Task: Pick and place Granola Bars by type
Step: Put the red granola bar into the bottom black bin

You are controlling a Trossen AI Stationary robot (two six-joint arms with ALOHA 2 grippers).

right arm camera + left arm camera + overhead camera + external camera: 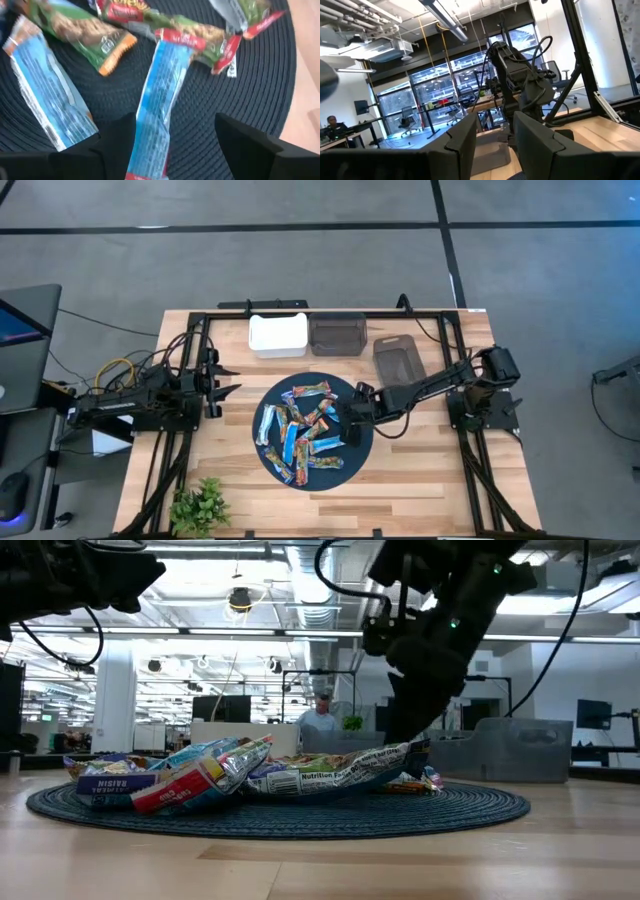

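Observation:
Several granola bars (305,430) in blue, orange-red and brown-green wrappers lie heaped on a round dark woven mat (357,452). My right gripper (350,415) hangs open over the mat's right part, slanting down. In the right wrist view its fingers (117,145) stand on either side of a blue-wrapped bar (162,95) that lies flat on the mat, and they touch nothing. Green and red-ended bars (190,37) lie just beyond it. My left gripper (225,380) waits open at the table's left, raised and clear of the mat.
At the table's far edge stand a white bin (277,335), a dark grey bin (338,333) and a grey tray (398,360). A small green plant (200,505) sits at the near left corner. Bare wood lies near and right of the mat.

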